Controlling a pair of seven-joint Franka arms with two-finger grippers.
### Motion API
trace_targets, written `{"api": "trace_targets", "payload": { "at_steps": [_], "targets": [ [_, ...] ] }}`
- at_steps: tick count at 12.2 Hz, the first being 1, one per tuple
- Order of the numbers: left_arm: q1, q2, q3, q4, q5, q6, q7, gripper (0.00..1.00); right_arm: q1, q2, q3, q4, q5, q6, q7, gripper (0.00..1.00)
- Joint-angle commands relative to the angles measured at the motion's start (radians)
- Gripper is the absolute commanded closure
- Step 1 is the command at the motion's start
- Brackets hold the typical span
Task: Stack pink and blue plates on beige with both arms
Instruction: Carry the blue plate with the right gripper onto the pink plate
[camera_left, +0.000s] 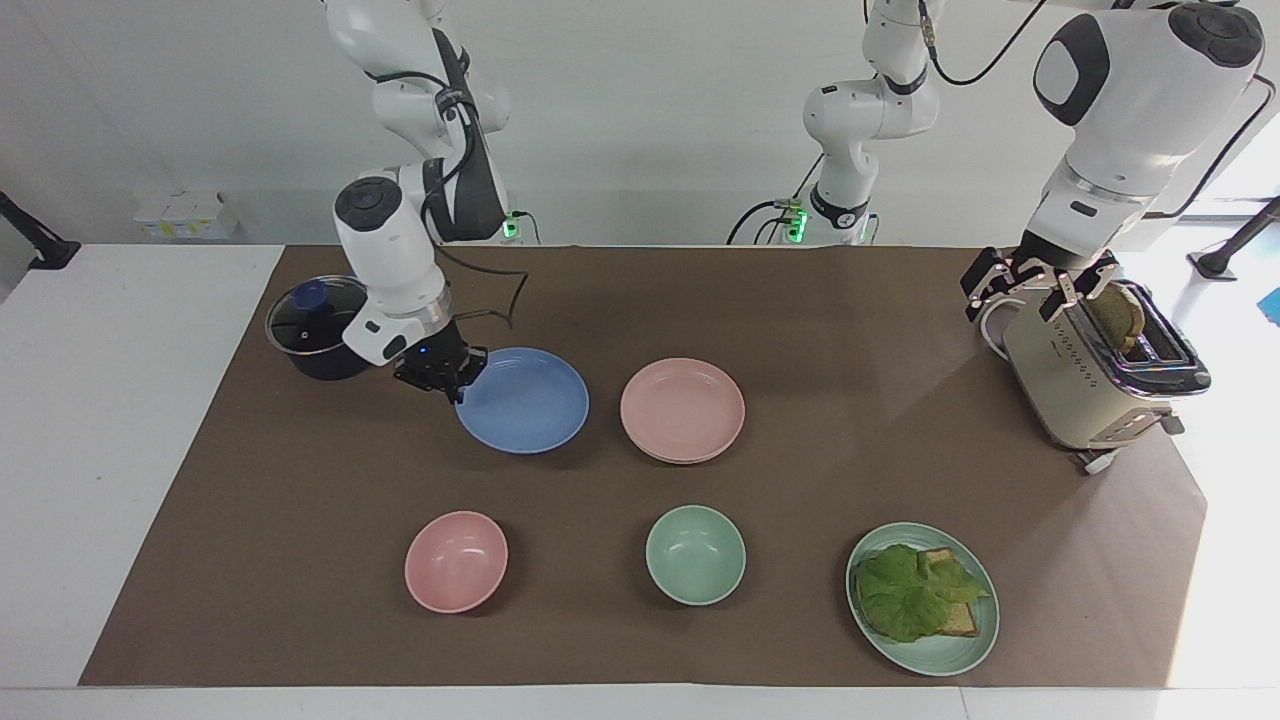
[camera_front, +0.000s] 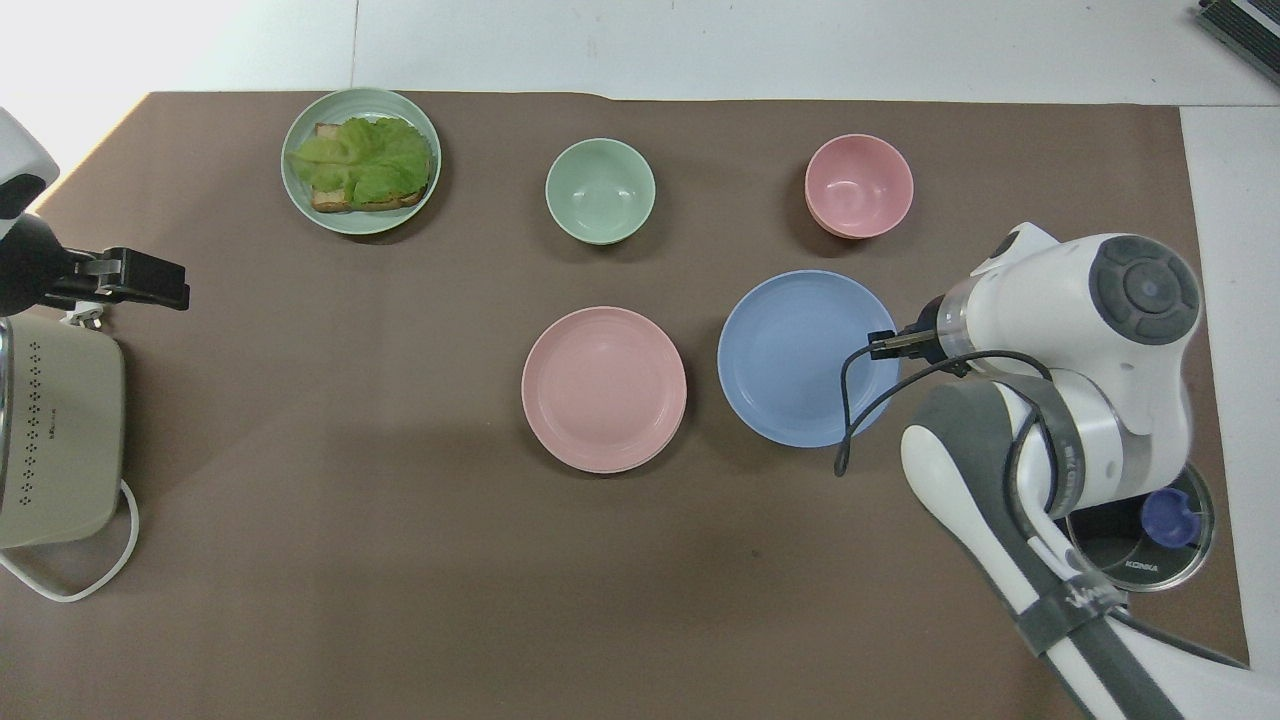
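Note:
My right gripper (camera_left: 455, 378) (camera_front: 890, 345) is shut on the rim of the blue plate (camera_left: 525, 400) (camera_front: 805, 358). It holds the plate level, a little above the mat, beside the pink plate (camera_left: 682, 408) (camera_front: 604, 388) on the right arm's side. The pink plate rests at the middle of the mat on the beige plate (camera_left: 683, 459), of which only a thin pale rim shows. My left gripper (camera_left: 1038, 285) (camera_front: 140, 279) hangs open over the toaster, and that arm waits.
A toaster (camera_left: 1075, 385) (camera_front: 50, 440) with bread stands at the left arm's end. A lidded pot (camera_left: 310, 325) (camera_front: 1150, 530) sits by the right arm. Farther from the robots stand a pink bowl (camera_left: 456, 560), a green bowl (camera_left: 695, 554) and a green plate (camera_left: 940, 655) with lettuce and toast.

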Motion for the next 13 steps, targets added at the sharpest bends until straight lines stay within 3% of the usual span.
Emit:
{"api": "trace_targets", "payload": {
  "at_steps": [1,4,6,13],
  "targets": [
    [-0.006,-0.002,0.004,0.004,0.018,-0.014,0.001,0.0,0.078,0.011,0.002,0.026,0.016,-0.003,0.124,1.0],
    [-0.005,-0.002,0.004,0.004,0.018,-0.014,0.001,0.0,0.134,0.005,0.008,0.026,0.018,-0.003,0.17,1.0],
    [-0.006,-0.002,0.004,0.004,0.02,-0.014,0.001,0.0,0.141,0.006,0.03,0.024,0.094,0.002,0.19,1.0],
    [-0.006,-0.002,0.004,0.004,0.018,-0.014,0.001,0.0,0.221,0.13,0.03,0.024,0.113,0.182,0.288,1.0]
  ]
}}
